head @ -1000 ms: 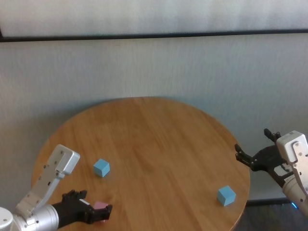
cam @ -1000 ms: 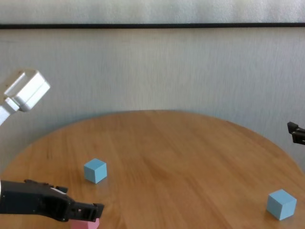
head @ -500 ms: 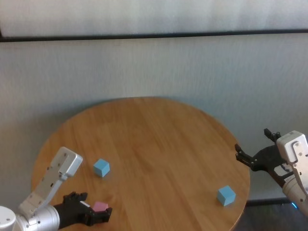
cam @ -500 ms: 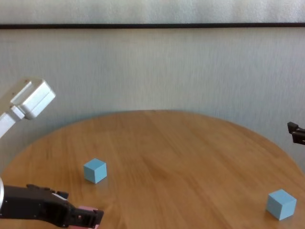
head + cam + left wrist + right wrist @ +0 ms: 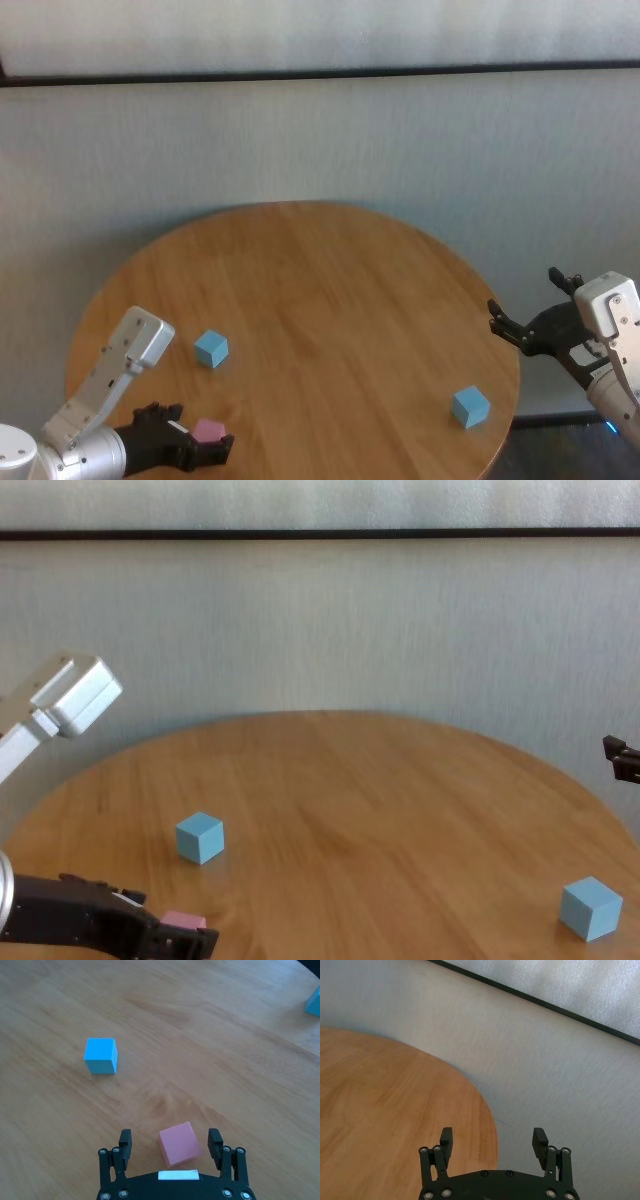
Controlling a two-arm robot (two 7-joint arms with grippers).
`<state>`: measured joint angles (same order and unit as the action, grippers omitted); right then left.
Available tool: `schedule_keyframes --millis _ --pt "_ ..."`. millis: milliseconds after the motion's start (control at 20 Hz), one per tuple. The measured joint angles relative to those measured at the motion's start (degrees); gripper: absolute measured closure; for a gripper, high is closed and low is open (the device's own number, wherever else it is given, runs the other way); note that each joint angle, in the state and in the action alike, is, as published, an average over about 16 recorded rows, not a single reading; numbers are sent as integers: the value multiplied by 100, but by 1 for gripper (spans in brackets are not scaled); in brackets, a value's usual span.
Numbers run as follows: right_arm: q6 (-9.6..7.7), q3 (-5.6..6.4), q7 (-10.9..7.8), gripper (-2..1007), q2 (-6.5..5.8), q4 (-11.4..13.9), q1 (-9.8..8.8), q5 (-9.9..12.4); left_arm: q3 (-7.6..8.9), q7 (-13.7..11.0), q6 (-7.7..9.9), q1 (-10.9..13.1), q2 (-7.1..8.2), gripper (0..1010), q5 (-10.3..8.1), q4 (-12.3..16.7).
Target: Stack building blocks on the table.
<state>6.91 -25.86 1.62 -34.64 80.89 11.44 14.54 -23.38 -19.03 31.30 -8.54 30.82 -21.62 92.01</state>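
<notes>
Fingers of the left gripper [image 5: 170,1142] stand spread around the pink cube [image 5: 179,1143], lower left on the table [image 5: 330,300]. One blue cube [image 5: 211,348] sits nearby, another [image 5: 469,406] lower right. Right gripper [image 5: 532,318] hangs released beyond the table's right edge.

The bench [image 5: 330,300] has a wood-grain top, warm light brown, smooth with a soft sheen. The pink block [image 5: 179,1143] and both blue blocks [image 5: 211,348] [image 5: 469,406] look matt and smooth-faced. The left gripper [image 5: 170,1146] has matt black fingers [image 5: 124,1144] that look like plastic, with small shiny screws; its arm housing is silvery-white and glossy.
</notes>
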Motion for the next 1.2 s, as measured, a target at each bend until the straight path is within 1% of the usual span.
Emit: schedule_keyframes --millis 450,800,1200 --pt "0 0 0 4 0 0 0 0 11 -4 188 -113 -95 11 158 -198" --pt "0 0 0 4 0 0 0 0 -10 24 304 -198 -138 11 311 -329" --pt "0 0 0 4 0 0 0 0 -29 39 324 -229 -149 13 387 -375"
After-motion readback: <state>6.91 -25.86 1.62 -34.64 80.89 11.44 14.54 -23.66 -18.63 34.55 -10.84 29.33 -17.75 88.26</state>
